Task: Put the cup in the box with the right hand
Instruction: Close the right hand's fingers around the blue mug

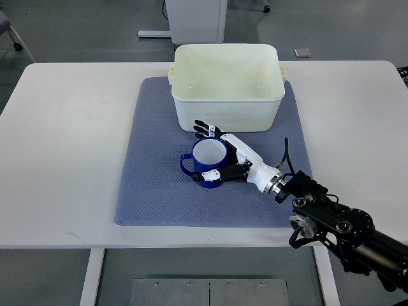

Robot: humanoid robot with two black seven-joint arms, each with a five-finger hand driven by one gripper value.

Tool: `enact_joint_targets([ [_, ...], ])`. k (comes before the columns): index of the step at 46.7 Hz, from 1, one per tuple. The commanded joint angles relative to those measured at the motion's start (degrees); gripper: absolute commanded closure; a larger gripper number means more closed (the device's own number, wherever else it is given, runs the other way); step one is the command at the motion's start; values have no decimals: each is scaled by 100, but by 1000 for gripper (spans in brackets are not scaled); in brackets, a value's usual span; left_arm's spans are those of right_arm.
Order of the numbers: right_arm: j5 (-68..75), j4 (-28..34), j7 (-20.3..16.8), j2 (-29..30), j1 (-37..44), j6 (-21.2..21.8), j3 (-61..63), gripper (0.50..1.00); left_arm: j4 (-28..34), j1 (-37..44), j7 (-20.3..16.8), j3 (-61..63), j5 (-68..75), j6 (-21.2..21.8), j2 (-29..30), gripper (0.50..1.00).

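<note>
A white table (70, 159) fills most of the top view, with a blue-grey mat (153, 185) spread across its middle. At the far edge of the mat stands a cream box (227, 111), open at the top, with a small handle on each short side and its near wall facing the robot.

The cup (207, 160) stands upright on the mat just in front of the box, near its left half. It is blue outside and white inside, and its handle points to the picture's left. It is outside the box and rests on the mat.

The right arm (338, 226) comes in from the lower right corner, dark at the joints, with a white forearm reaching up and left to the cup. The right hand (220, 156) lies against the cup's right side. Its black fingers (203, 128) reach past the far rim, spread between the cup and the box wall, while the thumb (209, 174) curves around the near side of the cup. The hand thus brackets the cup from the right, loosely spread; whether it presses firmly on the cup cannot be told from this view.

Beyond the table a grey floor (83, 29) and the base of a white stand (194, 19) show.
</note>
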Motion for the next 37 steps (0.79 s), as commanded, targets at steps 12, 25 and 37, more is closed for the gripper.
enact_joint_targets([
  [12,11,-118,179,-8,-1,3,-97,730,-1,0,0,10,0,-1,0,500],
  [25,11,-118,153,-17,8,-6,-273,1000,-1,0,0,-8,0,-1,0,500],
  [37,28,-65,190,-43,43,-340,-282,1000,-1,0,-9,-8,0,-1,0,500],
])
